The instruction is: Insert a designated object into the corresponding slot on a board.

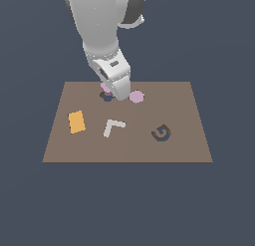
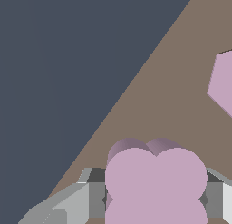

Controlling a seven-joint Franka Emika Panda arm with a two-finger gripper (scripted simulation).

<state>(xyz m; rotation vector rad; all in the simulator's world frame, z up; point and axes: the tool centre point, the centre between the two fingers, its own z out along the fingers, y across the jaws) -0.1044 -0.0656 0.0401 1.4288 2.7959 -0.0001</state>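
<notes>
In the exterior view, most of the clover block [image 1: 105,87] is hidden behind the end effector [image 1: 118,93], and only a small pink sliver is seen. The slot [image 1: 106,96] is partly covered by the same part, so its lobed outline cannot be made out. The arm is cut off by the upper edge. In the wrist view, the clover block [image 2: 156,182] is cropped by the picture's edge, as is the pink disc [image 2: 223,82]. The fingers [image 2: 74,202] are only partly shown.
</notes>
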